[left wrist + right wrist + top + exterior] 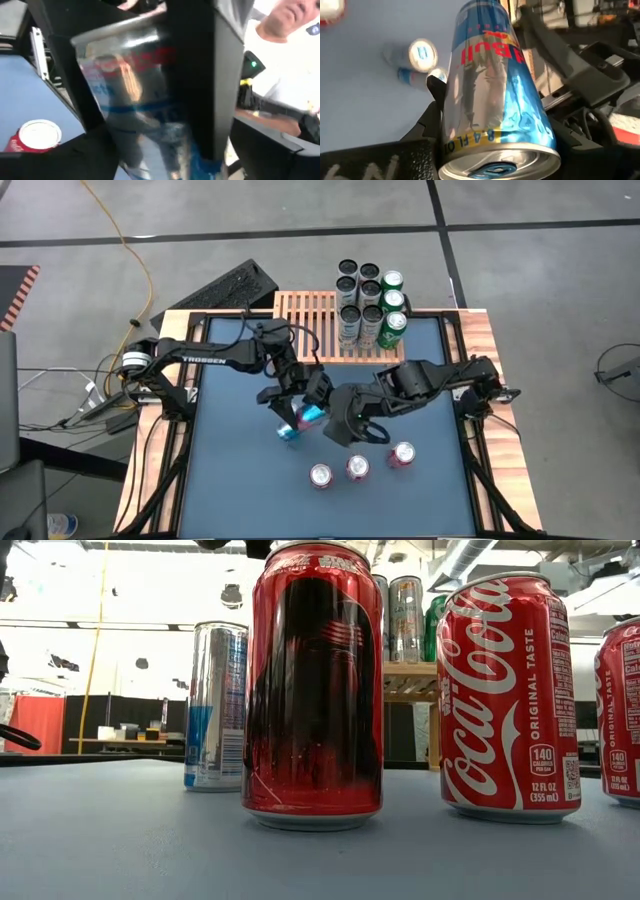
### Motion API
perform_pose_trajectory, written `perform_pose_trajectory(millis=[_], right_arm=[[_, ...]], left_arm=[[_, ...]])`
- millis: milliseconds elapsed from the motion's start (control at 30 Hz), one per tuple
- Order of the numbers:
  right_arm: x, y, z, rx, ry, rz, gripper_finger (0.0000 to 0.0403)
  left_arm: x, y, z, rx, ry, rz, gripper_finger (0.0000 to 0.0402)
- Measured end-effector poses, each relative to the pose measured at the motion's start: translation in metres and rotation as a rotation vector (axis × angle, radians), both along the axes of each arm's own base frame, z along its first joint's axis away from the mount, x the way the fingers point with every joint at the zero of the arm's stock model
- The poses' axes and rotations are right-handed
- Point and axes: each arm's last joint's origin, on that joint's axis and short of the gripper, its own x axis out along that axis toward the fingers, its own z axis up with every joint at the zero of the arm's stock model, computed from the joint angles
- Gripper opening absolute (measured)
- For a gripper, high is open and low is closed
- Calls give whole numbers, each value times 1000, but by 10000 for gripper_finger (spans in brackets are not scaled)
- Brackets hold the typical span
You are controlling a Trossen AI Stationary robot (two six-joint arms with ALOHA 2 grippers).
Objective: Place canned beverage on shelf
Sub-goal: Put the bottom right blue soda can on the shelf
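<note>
A blue-and-silver can (312, 415) hangs tilted above the table's middle, between my two grippers. My right gripper (338, 422) is shut on it; in the right wrist view the can (490, 90) shows its tab end nearest the camera. My left gripper (290, 400) stands at the same can (130, 100) from the left side. A second blue-and-silver can (290, 432) stands upright on the table just below them. The light-wood slatted shelf (310, 320) sits at the far edge, with several cans (365, 300) standing on its right half. My right gripper pinches the can's side wall (447, 107) between its two fingers, about halfway along the can. One finger (434, 107) shows on one side; the can hides the other. The fingers slant down from the table's right. The can is lifted clear and tilted.
Three red cans (321, 476) (357, 468) (402, 454) stand in a row near the front edge. The shelf's left half (300, 310) is bare slats. A person in a white shirt (280, 55) shows beyond the table in the left wrist view.
</note>
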Motion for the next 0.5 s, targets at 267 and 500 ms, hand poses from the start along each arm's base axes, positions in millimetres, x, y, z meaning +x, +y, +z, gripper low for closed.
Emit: perform_pose_trajectory(millis=[267,500], right_arm=[[-2,0,-2,-26,18,-27,190],[-3,2,-3,-47,29,-36,190]], left_arm=[[0,1,0,-14,27,33,352],[3,1,-3,-53,130,102,352]])
